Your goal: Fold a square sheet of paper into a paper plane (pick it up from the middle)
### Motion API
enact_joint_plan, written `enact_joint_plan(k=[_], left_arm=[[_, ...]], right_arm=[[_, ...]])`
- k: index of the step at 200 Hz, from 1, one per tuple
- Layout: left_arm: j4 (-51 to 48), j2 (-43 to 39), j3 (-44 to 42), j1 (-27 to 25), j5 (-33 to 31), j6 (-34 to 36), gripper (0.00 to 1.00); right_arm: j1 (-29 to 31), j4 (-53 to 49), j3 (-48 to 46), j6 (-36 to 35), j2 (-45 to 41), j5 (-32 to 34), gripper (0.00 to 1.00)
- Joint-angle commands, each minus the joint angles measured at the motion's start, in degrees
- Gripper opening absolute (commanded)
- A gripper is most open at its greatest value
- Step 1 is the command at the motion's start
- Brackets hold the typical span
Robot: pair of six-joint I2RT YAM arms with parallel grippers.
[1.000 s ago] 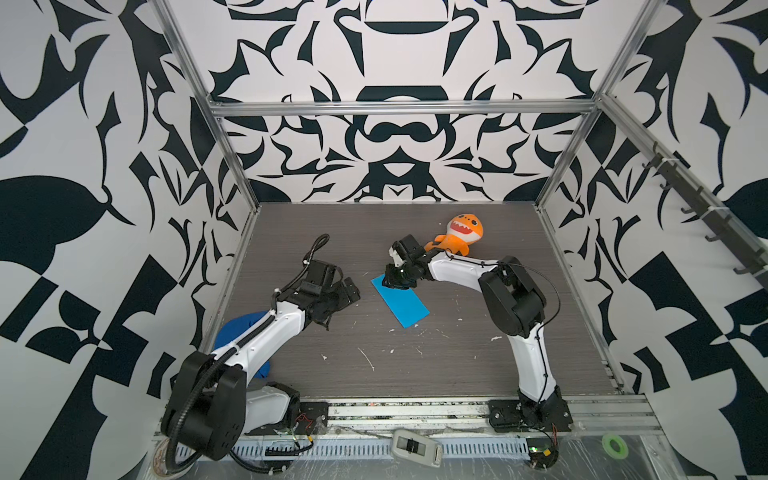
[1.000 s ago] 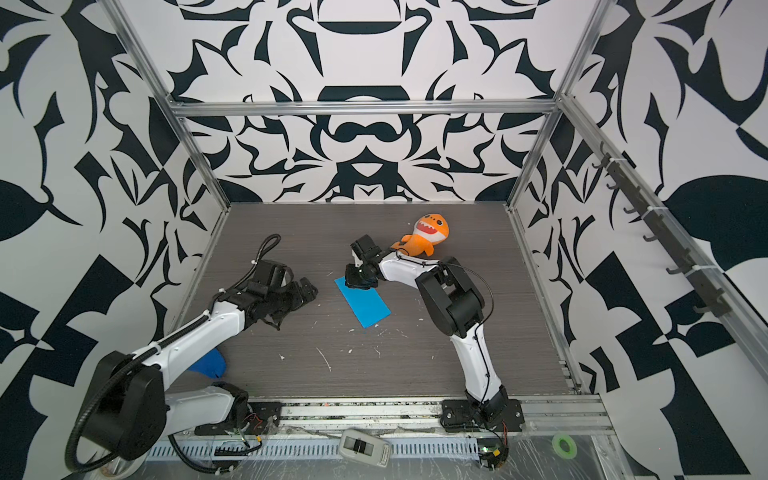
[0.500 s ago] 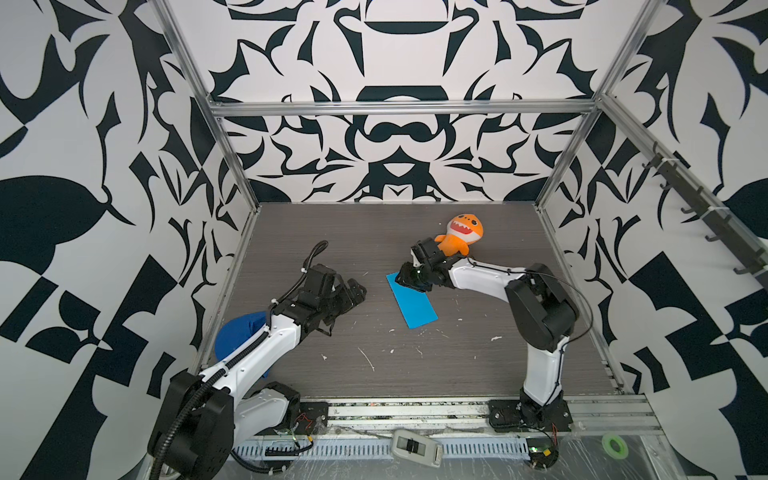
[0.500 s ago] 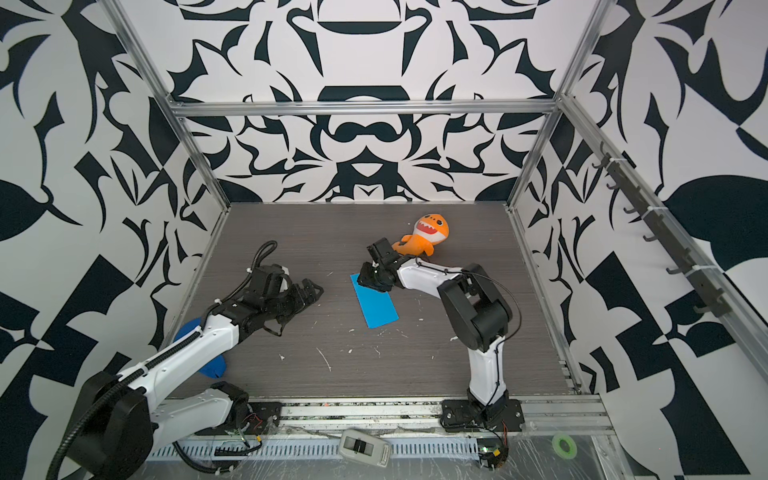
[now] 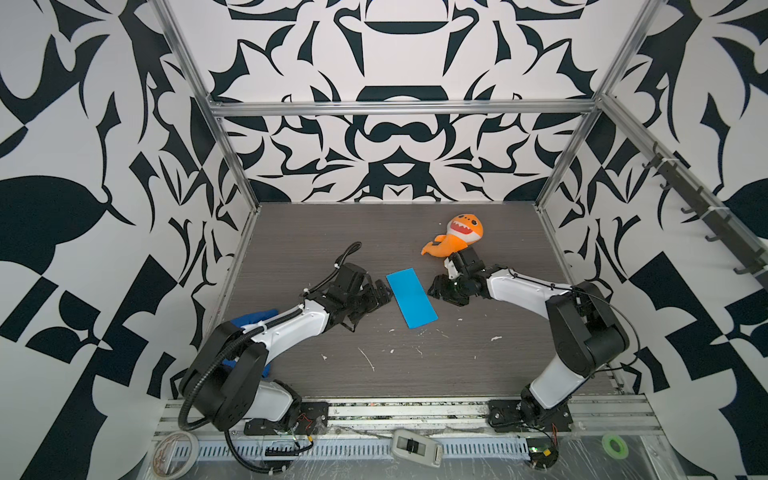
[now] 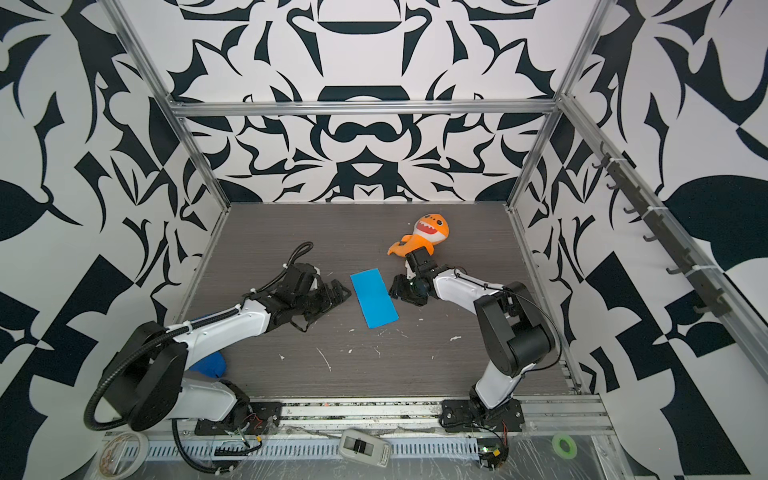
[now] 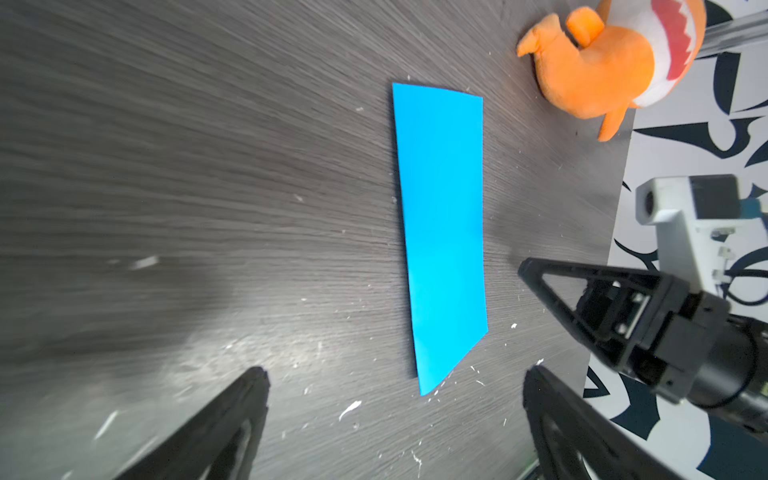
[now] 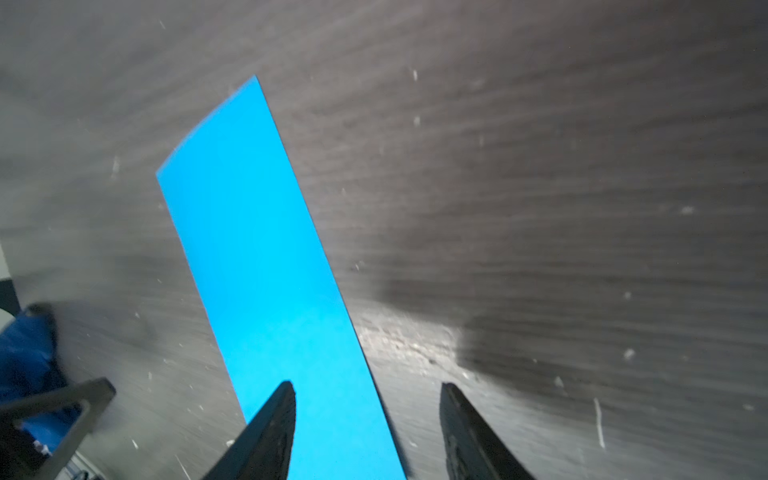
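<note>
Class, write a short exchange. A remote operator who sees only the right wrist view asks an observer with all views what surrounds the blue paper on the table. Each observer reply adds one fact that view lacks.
Operator: My right gripper points at the blue paper. What lies behind my wrist?
Observer: An orange shark plush, close behind it, toward the back wall.
Operator: Is the left gripper holding the paper?
Observer: No. It is open beside the opposite long edge, gripping nothing.
Operator: Do my fingertips touch the paper?
Observer: No. The left wrist view shows your fingertip apart from the paper's edge.
</note>
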Motion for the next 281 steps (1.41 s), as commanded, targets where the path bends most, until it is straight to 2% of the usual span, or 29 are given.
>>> enact_joint_plan(k=[1, 58, 114, 141, 170, 175, 222, 246, 281], left_arm=[[3.0, 2.2, 2.1, -0.3, 0.6, -1.6, 1.00], [4.7, 5.2, 3.1, -0.2, 1.2, -1.8, 1.00], [4.5, 6.2, 3.0, 1.0, 0.0, -1.0, 0.98], [6.4, 6.3, 2.2, 2.6, 3.1, -0.5, 0.95], [7.7, 7.1, 3.2, 2.7, 8.1, 1.4, 0.86], [8.0, 7.4, 3.4, 2.7, 8.9, 1.5, 0.80], [10.4, 12.6, 6.4, 2.6, 15.8, 2.9, 0.56], [8.4, 16.2, 9.9, 2.6, 17.4, 4.1, 0.49], [4.3, 21.5, 14.1, 2.6, 15.3, 6.4, 0.43]], right_arm=[[0.0, -2.3, 0.3, -3.8, -0.1, -2.8, 0.59], [1.7, 0.6, -4.5, -2.7, -0.1, -5.2, 0.55], [9.0, 6.0, -6.6, 4.5, 0.4, -5.0, 0.52], [10.1, 9.7, -6.1, 7.2, 0.7, -4.8, 0.49], [10.0, 10.6, -7.4, 7.6, -3.2, -3.0, 0.49], [9.9, 10.6, -7.8, 7.6, -3.9, -2.7, 0.49], [9.8, 16.6, -13.9, 11.4, -8.1, -3.3, 0.50], [9.7, 19.3, -16.4, 14.3, -8.9, -3.7, 0.49], [9.8, 20.9, -17.8, 16.6, -9.0, -4.6, 0.49]])
